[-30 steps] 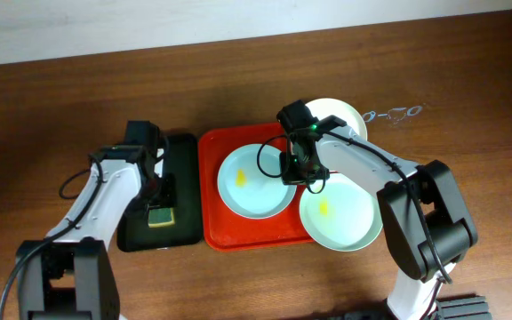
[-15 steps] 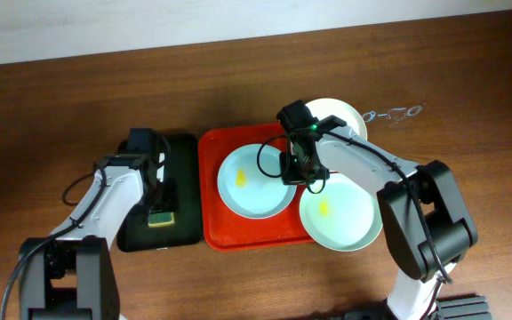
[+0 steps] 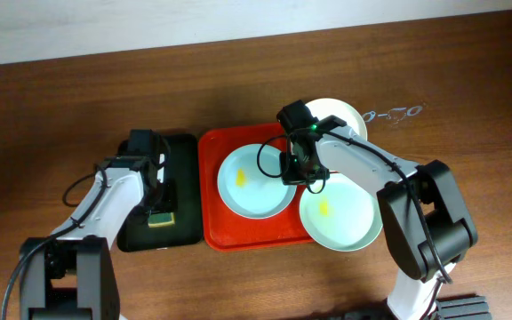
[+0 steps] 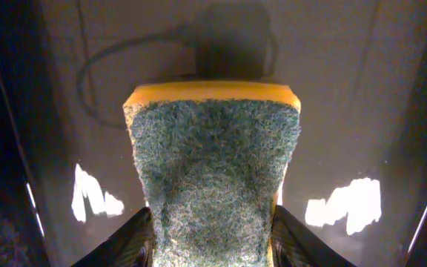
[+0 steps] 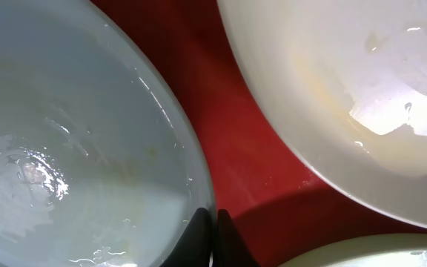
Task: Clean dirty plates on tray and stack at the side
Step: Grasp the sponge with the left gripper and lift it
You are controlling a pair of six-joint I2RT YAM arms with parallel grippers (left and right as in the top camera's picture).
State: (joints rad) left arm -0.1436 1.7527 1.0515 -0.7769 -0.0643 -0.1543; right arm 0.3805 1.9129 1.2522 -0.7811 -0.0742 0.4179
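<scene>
The red tray (image 3: pixel 210 191) holds the pale blue plate (image 3: pixel 252 187), which has a yellow smear. The pale green plate (image 3: pixel 345 218), also smeared, overlaps the tray's right edge. The white plate (image 3: pixel 338 114) sits at the tray's far right corner, partly under my right arm. My right gripper (image 3: pixel 293 174) is shut on the blue plate's right rim; the right wrist view shows its fingers (image 5: pixel 215 231) pinching that rim (image 5: pixel 191 185) over the red tray (image 5: pixel 250 163). My left gripper (image 4: pixel 212 241) is closing on a sponge (image 4: pixel 213 170) with a yellow back and green scouring face.
A black tray (image 3: pixel 183 151) lies left of the red tray, with the sponge (image 3: pixel 160 217) on its near part. A pair of glasses (image 3: pixel 394 113) lies on the wooden table to the right of the white plate.
My left arm has shifted slightly over the black tray, around the sponge. The right arm and the plates have not moved.
</scene>
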